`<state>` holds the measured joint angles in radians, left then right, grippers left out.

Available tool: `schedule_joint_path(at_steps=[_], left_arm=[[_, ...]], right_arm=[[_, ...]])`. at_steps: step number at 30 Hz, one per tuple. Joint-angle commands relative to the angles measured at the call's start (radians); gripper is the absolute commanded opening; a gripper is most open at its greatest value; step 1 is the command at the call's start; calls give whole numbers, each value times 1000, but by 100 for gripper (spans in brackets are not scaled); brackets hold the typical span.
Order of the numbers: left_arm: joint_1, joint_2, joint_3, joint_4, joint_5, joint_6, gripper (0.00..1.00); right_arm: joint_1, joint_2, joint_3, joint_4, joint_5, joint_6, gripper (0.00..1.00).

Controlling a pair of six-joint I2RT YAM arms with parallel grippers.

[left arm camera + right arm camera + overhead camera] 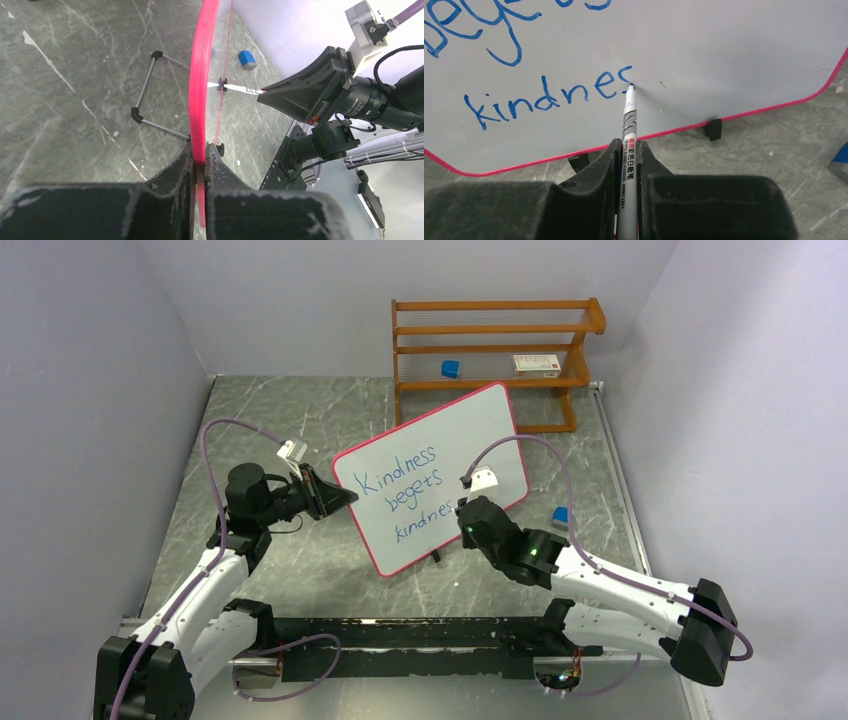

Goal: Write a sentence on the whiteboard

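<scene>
Nearly finished, the sentence (544,97) runs in blue cursive down the whiteboard (470,430): "Kindness", "begets", and a third line that so far reads "kindnes". The board stands propped at a tilt in the middle of the table (300,430), its written face turned toward the near side where the arms sit, which puts the surface within reach of both.

The marker (629,120) has its tip touching the board just to the right of the last "s", so by my reading one letter is left to write. The right gripper (629,147) has its fingers pressed onto the marker's barrel, which points straight out from the jaws. That lets the wrist steer the tip directly.

At the board's left edge, the left gripper (201,152) is clamped over the red-pink rim (200,85), one finger on each face. I judge this is to steady the board against the marker's push, since it rests only on small black feet (713,129) and a thin wire stand (150,90) behind it.

Farther out, a small blue object (561,515) lies on the table to the right of the board, and a wooden rack (495,350) stands at the far wall.
</scene>
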<state>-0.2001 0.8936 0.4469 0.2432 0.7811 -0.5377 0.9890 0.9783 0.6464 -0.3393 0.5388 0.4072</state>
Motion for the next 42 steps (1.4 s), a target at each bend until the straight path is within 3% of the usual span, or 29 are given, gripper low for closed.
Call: schedule_joint_path(at_steps=[1,42], left_arm=[[-5,-2,24,-16,-39,21,5],[-5,-9,26,-31,-45,27,5]], right_arm=[[-5,-15,-5,45,14,-3,0],[-38,-11,-7,53,53,-14,0]])
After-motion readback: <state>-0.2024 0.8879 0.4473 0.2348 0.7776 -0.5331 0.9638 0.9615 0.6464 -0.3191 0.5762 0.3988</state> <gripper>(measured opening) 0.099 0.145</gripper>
